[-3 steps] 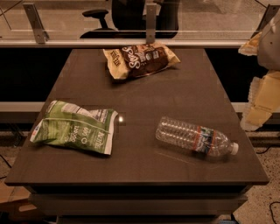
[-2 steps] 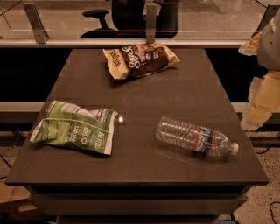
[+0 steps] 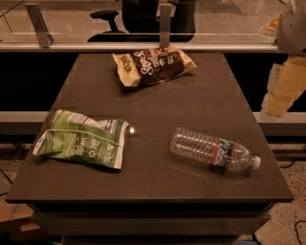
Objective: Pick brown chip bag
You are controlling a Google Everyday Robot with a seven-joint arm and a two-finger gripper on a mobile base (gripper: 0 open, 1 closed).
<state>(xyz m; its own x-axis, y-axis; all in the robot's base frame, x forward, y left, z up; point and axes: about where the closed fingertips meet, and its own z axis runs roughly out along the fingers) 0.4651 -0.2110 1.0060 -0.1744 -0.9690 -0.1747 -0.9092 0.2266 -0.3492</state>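
Note:
The brown chip bag [image 3: 154, 65] lies flat at the far middle of the dark table [image 3: 153, 177]. It is glossy dark brown with tan-yellow ends and white script lettering. My gripper [image 3: 281, 91] shows as pale cream parts at the right edge of the view, beyond the table's right side and well apart from the bag. Nothing is seen in it.
A green-and-white snack bag [image 3: 82, 139] lies at the near left of the table. A clear plastic water bottle [image 3: 213, 149] lies on its side at the near right. A glass partition with metal posts [image 3: 165, 19] and an office chair [image 3: 138, 14] stand behind the table.

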